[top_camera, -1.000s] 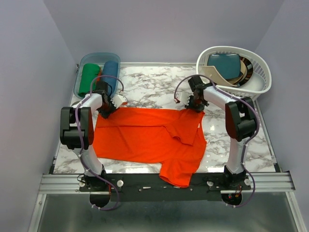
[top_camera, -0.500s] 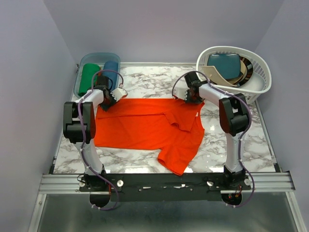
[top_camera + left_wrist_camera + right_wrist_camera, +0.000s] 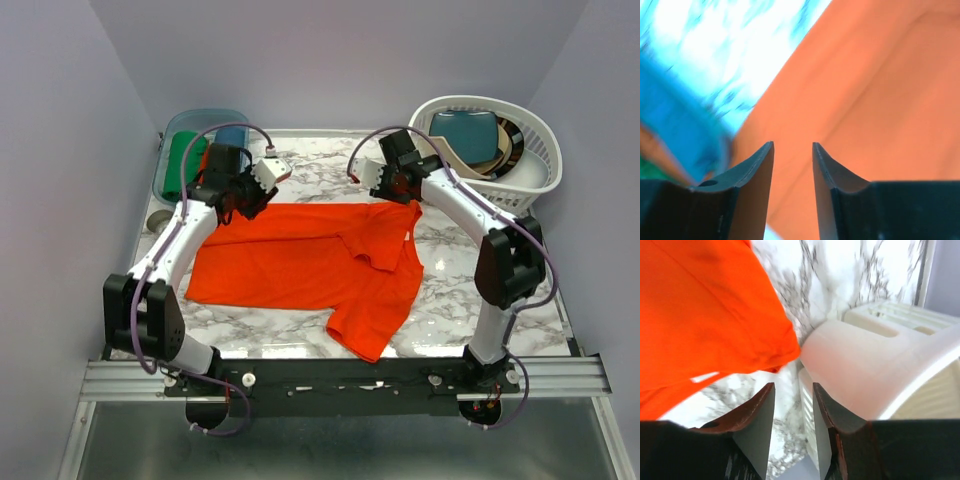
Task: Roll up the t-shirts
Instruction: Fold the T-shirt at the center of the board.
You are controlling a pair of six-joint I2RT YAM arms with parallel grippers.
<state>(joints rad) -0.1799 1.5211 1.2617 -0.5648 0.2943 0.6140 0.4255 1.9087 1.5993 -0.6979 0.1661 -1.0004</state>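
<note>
Toward the near edge of the marble table (image 3: 320,170), one end of the orange t-shirt (image 3: 290,265) sags close to the rim; the rest lies spread across the middle, fairly flat on the left, creased and doubled over on the right.

At its far left corner hangs the left gripper (image 3: 793,143), fingers a little apart, cloth showing through the gap but none seen nipped.

At the far right corner the right gripper (image 3: 793,385) is likewise slightly spread; marble and part of the basket show between its fingers, with the cloth corner just beside them.

Farther left, a bin (image 3: 200,113) holds a green shirt (image 3: 180,165) and a blue shirt (image 3: 232,135); farther right stands a basket (image 3: 530,180).

Laying-out looks to be the step in hand, rolling not yet begun; next the right side likely wants flattening, both corners taken evenly.
</note>
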